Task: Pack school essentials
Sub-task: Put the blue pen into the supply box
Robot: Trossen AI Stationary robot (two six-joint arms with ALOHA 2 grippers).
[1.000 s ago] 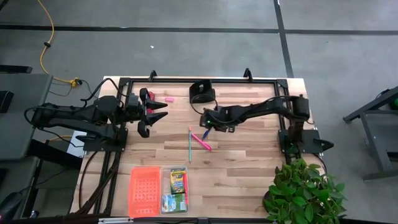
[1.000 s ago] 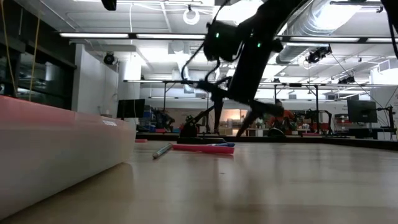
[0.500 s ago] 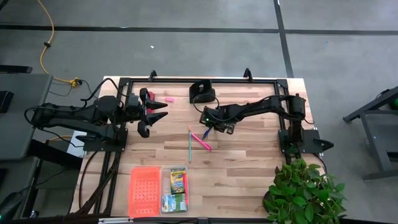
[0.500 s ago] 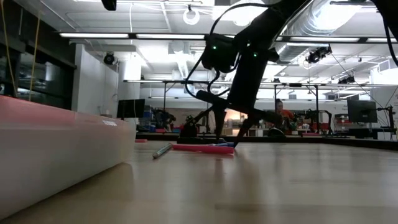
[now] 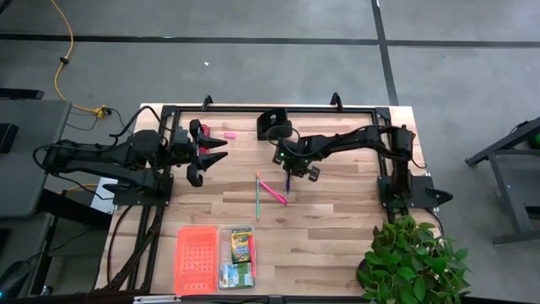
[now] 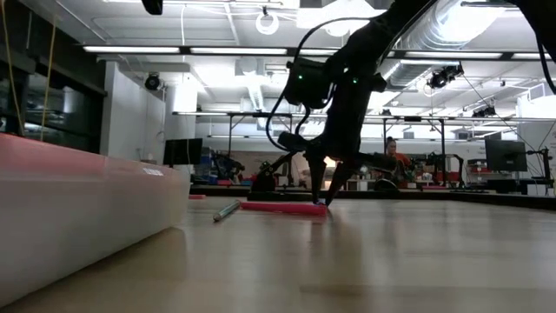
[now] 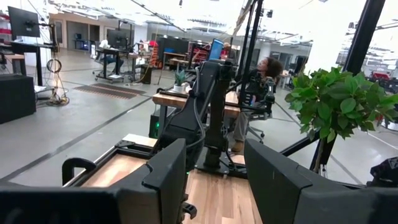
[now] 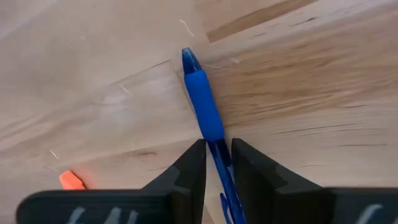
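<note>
I had lowered my right gripper (image 5: 288,175) to the wooden table (image 5: 337,219), arm outstretched, its 2 fingers closing around the thin blue pen (image 8: 203,106); my left gripper (image 5: 207,154) waited, fingers spread.

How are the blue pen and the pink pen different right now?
The blue pen is about to be pinched in the right tool, while the pink pen lies free on the table. The blue one lies on the table between the tool's fingers, whereas the pink one lies flat beside the green pencil. Both are thin writing tools and neither is yet in the clear bin.
</note>
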